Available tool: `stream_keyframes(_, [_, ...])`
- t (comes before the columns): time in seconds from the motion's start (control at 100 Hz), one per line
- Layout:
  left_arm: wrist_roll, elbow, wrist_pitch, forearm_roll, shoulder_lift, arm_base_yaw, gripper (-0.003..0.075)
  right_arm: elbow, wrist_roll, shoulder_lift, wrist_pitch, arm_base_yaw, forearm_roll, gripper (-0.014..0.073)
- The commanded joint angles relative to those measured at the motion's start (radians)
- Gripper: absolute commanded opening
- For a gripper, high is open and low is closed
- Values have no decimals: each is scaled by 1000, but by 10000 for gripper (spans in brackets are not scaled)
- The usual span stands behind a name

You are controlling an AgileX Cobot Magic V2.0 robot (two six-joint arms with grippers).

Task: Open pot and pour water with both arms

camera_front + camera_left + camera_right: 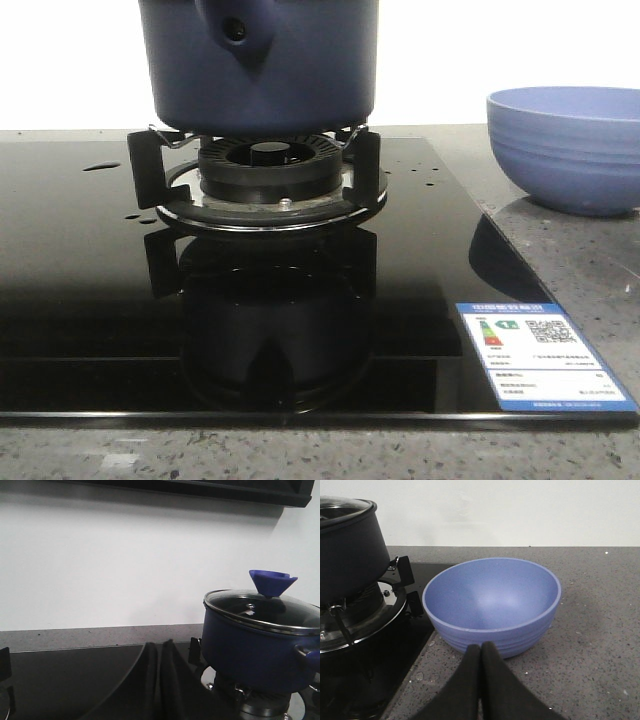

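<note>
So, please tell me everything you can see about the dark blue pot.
The pot is dark navy, matte and cylindrical. It stands upright on the burner grate. A hollow handle stub faces the front camera. A glass lid with a metal rim and blue cone knob closes it. No gripper touches it.

I am looking at a kitchen, or a mock-up of one. A black glass gas hob [90, 300] is set into a speckled grey stone countertop [590, 630], with a burner [268, 165] and its pan supports under a dark blue pot [260, 60] with a glass lid [265, 610]. An energy-rating sticker [540, 355] sits on the hob's corner. A blue ribbed bowl [492, 605] stands on the counter beside it, before a plain white wall [125, 555].
</note>
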Motion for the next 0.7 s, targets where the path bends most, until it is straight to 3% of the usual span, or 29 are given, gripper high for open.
stream_keyframes(0.0, [-2, -26, -22, -18, 7, 0, -19, -27, -11, 4, -46, 4, 28, -67])
stream_keyframes(0.07, [-20, -26, -22, -20, 7, 0, -19, -27, -11, 4, -46, 4, 28, -67])
stream_keyframes(0.13, [-130, -26, -41, 68, 7, 0, -19, -27, -11, 4, -46, 4, 28, -67])
stream_keyframes(0.18, [-321, -26, -67, 241, 7, 0, -19, -27, -11, 4, -46, 4, 28, -67])
stream_keyframes(0.22, [-586, -26, -92, 493, 7, 0, -19, -27, -11, 4, -46, 4, 28, -67])
stream_keyframes(0.31, [-1040, -15, -136, 929, 7, 0, -19, -27, -11, 4, -46, 4, 28, -67])
stream_keyframes(0.38, [-1259, 5, -159, 1156, 4, 0, -19, -27, -11, 4, -46, 4, 28, -67])
stream_keyframes(0.69, [-1292, 229, -162, 1246, -191, 6, -19, -27, -11, 4, -46, 4, 28, -67])
